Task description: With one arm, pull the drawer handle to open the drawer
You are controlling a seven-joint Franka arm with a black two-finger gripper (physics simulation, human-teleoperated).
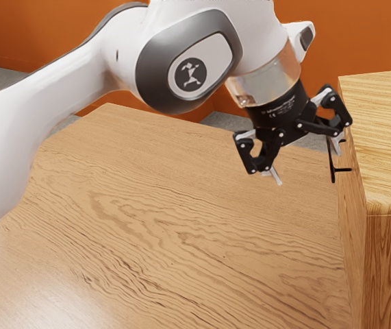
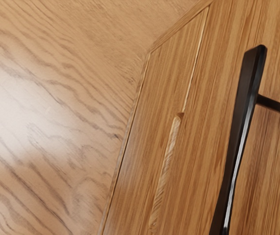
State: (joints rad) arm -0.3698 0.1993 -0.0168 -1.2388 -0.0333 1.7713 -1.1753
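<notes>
i'm holding my gripper (image 1: 305,159) spread wide, one finger just beside the black bar handle (image 1: 333,166) on the wooden drawer front (image 2: 179,161) at the exterior view's right. the handle is looking thin, rigid and slick, so i'm judging mid-bar the surest hold.

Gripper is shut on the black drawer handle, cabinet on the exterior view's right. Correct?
Not shut: the exterior view shows the gripper open wide, beside the black drawer handle and not clamping it. The cabinet is on the exterior view's right, as said.
</notes>
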